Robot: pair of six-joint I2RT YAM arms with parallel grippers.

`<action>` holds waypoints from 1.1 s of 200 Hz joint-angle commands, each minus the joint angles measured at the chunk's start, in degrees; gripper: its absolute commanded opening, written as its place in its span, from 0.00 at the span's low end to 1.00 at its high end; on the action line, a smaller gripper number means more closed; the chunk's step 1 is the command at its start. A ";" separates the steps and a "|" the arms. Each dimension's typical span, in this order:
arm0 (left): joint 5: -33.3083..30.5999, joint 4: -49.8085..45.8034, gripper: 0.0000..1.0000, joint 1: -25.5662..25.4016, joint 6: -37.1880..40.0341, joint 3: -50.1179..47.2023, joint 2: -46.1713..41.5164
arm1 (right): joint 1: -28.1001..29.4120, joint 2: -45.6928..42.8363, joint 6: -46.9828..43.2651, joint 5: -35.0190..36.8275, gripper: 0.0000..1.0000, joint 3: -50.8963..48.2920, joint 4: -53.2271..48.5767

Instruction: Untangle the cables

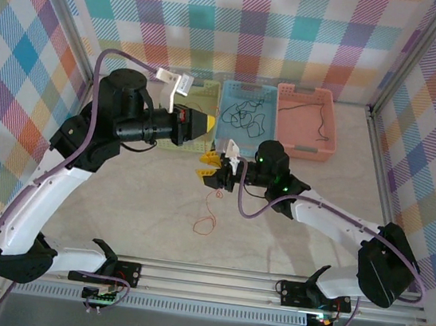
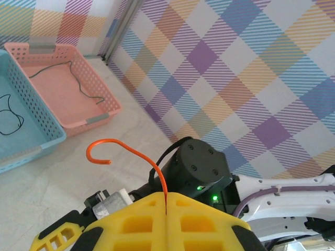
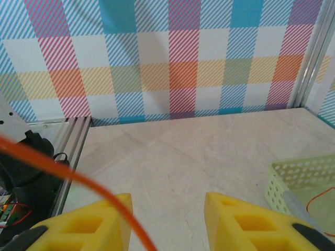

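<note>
An orange-red cable (image 2: 137,154) rises in a hook from my left gripper (image 2: 166,201), whose yellow jaws are shut on it. From above, the left gripper (image 1: 207,124) hovers over the edge of the green basket. The same cable hangs past my right gripper (image 1: 208,167) and ends in a loop (image 1: 205,226) on the table. In the right wrist view, the right gripper (image 3: 167,212) is open, and the blurred orange cable (image 3: 78,178) crosses in front of its left finger (image 3: 99,219), not between the pads. Black cables (image 1: 244,118) lie in the blue basket (image 1: 242,144). A dark cable (image 1: 320,116) lies in the pink basket (image 1: 304,150).
A pale green basket (image 1: 205,93) stands left of the blue one, partly under the left gripper; in the right wrist view the green basket (image 3: 303,175) holds a thin orange strand. Checked walls enclose the table. A metal rail (image 1: 211,279) runs along the near edge.
</note>
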 commanded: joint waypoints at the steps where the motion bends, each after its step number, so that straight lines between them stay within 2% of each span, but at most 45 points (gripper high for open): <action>1: 2.13 0.03 0.00 0.47 -0.37 1.68 0.21 | 0.13 0.50 0.05 0.10 0.41 -1.11 2.96; 49: 3.93 1.08 0.00 0.47 -1.79 2.75 0.38 | 0.14 0.41 -0.15 0.71 0.39 -3.02 3.74; 122: 7.12 -0.46 0.00 0.47 -3.81 12.46 3.73 | 0.10 2.19 0.25 1.94 0.36 -7.31 7.11; 193: 5.58 -1.39 0.00 0.47 -4.40 19.62 5.27 | 0.05 6.48 0.57 4.19 0.31 -10.65 10.80; 220: 5.32 -0.77 0.00 0.47 -5.01 21.19 5.40 | 0.05 9.79 1.74 5.03 0.27 -10.88 15.02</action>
